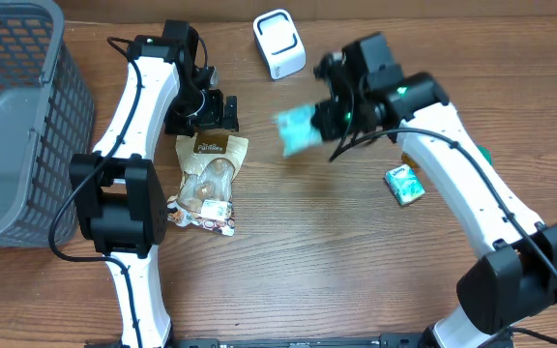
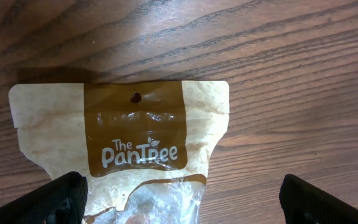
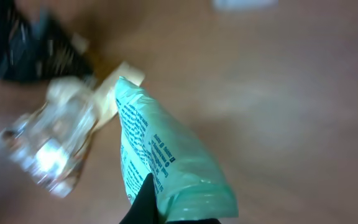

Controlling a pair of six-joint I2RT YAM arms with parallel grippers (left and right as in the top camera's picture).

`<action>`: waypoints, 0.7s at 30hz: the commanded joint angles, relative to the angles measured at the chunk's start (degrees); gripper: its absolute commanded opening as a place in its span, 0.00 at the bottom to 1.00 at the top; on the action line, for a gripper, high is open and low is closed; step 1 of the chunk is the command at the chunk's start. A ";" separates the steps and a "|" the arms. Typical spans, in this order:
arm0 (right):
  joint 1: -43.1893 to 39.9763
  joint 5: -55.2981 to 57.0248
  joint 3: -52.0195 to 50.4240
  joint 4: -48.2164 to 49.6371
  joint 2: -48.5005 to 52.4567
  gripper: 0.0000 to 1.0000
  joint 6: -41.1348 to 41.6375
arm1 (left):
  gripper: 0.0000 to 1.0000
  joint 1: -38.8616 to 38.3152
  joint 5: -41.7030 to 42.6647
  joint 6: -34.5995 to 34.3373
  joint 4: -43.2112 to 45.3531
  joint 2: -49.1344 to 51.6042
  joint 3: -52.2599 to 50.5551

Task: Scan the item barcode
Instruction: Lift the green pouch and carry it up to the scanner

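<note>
My right gripper (image 1: 334, 116) is shut on a teal packet (image 1: 298, 130), held blurred above the table, below and right of the white scanner (image 1: 278, 43). In the right wrist view the teal packet (image 3: 166, 162) shows small print on its side, and it is pinched at its lower end in my right gripper (image 3: 166, 214). My left gripper (image 1: 206, 111) stands open over the top edge of a tan and brown PanTree snack bag (image 1: 206, 179). The left wrist view has the bag (image 2: 135, 137) lying flat, with the fingers (image 2: 58, 199) wide apart on either side of it.
A grey mesh basket (image 1: 13, 116) stands at the left edge. A second small green packet (image 1: 405, 184) lies on the wooden table to the right, beside my right arm. The scanner sits near the table's back edge.
</note>
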 commanded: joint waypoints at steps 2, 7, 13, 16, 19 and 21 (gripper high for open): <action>0.22 12.20 4.33 4.81 -1.90 0.04 -9.35 | 0.99 -0.39 -0.33 0.00 0.04 -1.77 0.87; 0.22 18.51 4.28 19.32 -0.20 0.04 -21.62 | 0.99 -0.39 -0.33 0.00 0.04 -1.77 0.87; 0.76 20.50 4.28 28.74 2.60 0.04 -35.78 | 1.00 -0.39 -0.33 0.00 0.04 -1.77 0.87; 1.33 24.11 4.28 34.58 4.98 0.04 -43.58 | 1.00 -0.39 -0.33 0.00 0.04 -1.77 0.87; 1.77 25.86 4.28 40.17 7.80 0.04 -49.46 | 0.99 -0.39 -0.33 0.00 0.04 -1.77 0.87; 2.01 26.71 4.26 43.28 9.92 0.04 -52.81 | 1.00 -0.37 -0.33 0.00 0.04 -1.77 0.87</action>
